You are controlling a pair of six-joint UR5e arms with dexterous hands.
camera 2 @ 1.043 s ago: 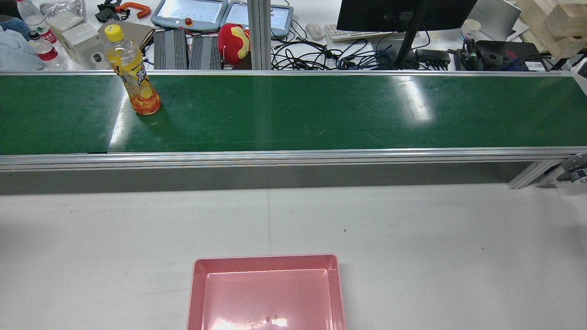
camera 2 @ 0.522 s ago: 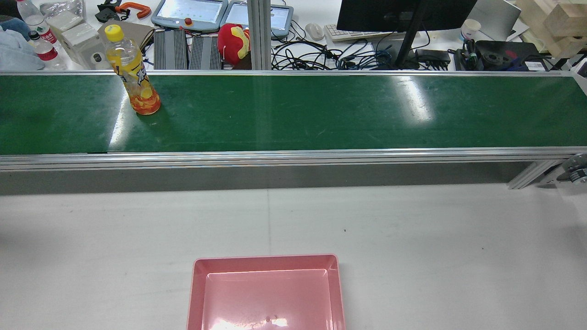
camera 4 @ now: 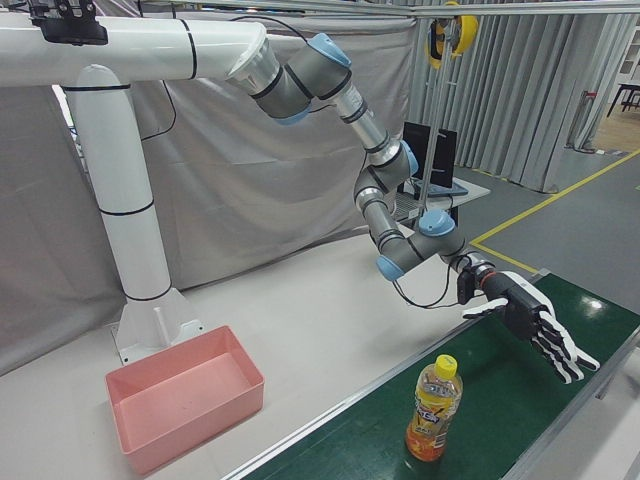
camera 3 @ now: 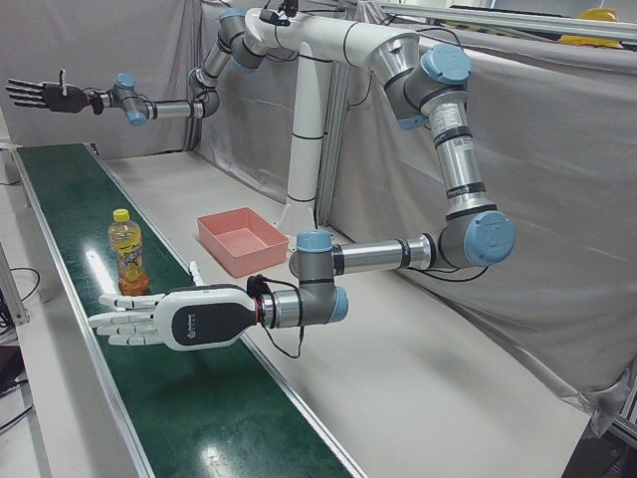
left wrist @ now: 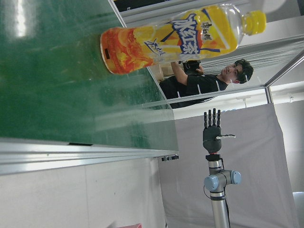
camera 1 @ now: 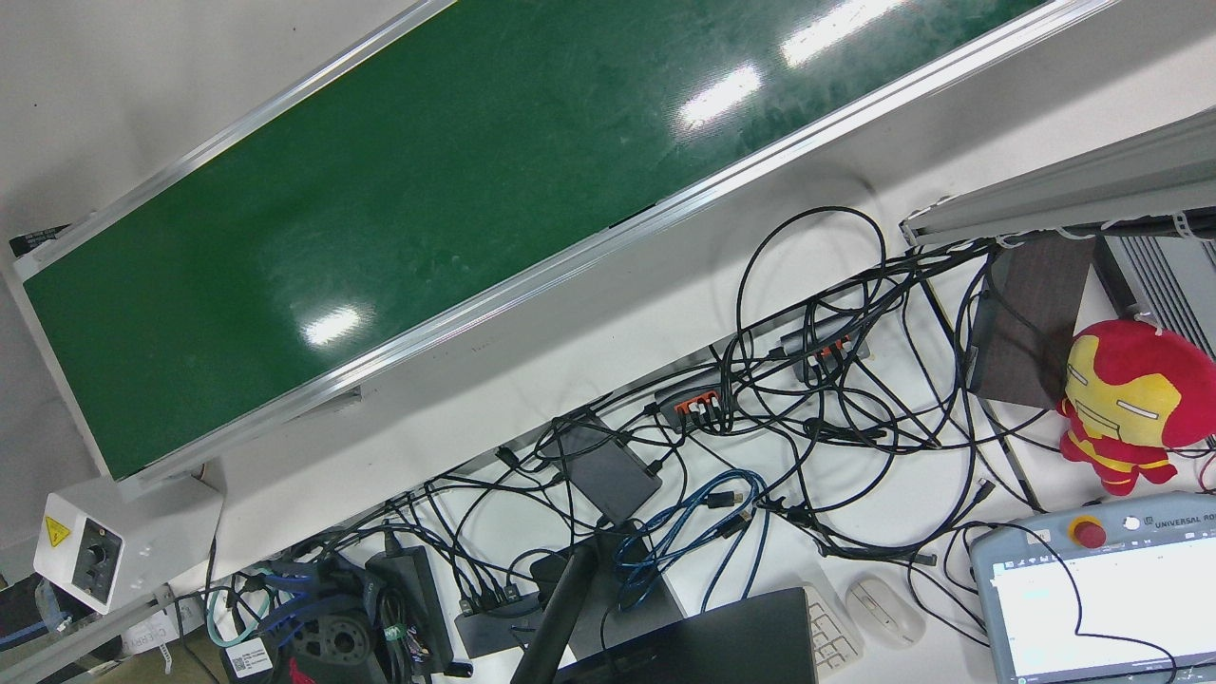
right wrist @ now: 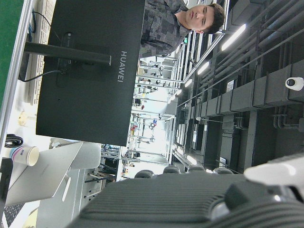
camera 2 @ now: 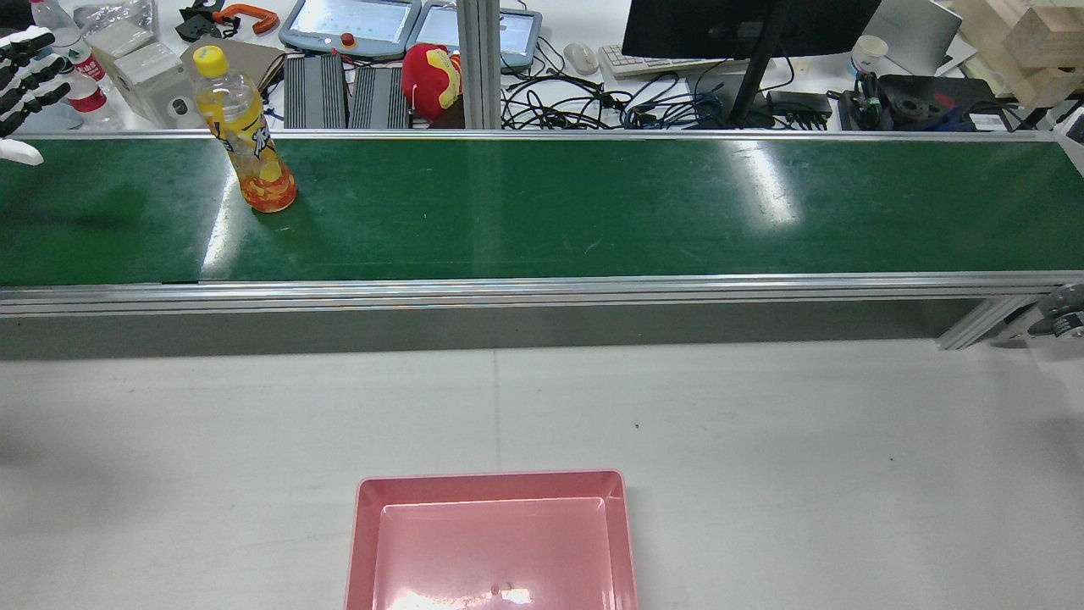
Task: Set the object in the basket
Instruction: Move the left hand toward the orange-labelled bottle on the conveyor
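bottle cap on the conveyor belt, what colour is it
Yellow cap on the orange drink bottle; clearest in the right-front view.

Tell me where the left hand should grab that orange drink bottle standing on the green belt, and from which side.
Probably grip the bottle around its straight labelled middle, below the narrow yellow-capped neck. It stands upright and alone on the belt, so a level sideways approach suits; the open left hand is already beside it, fingers extended.

Bottle (camera 2: 246, 135) upright on the belt (camera 2: 593, 203), toward its left end in the rear view.
Basket (camera 2: 491, 542) sits on the counter (camera 2: 762, 440) before the belt.
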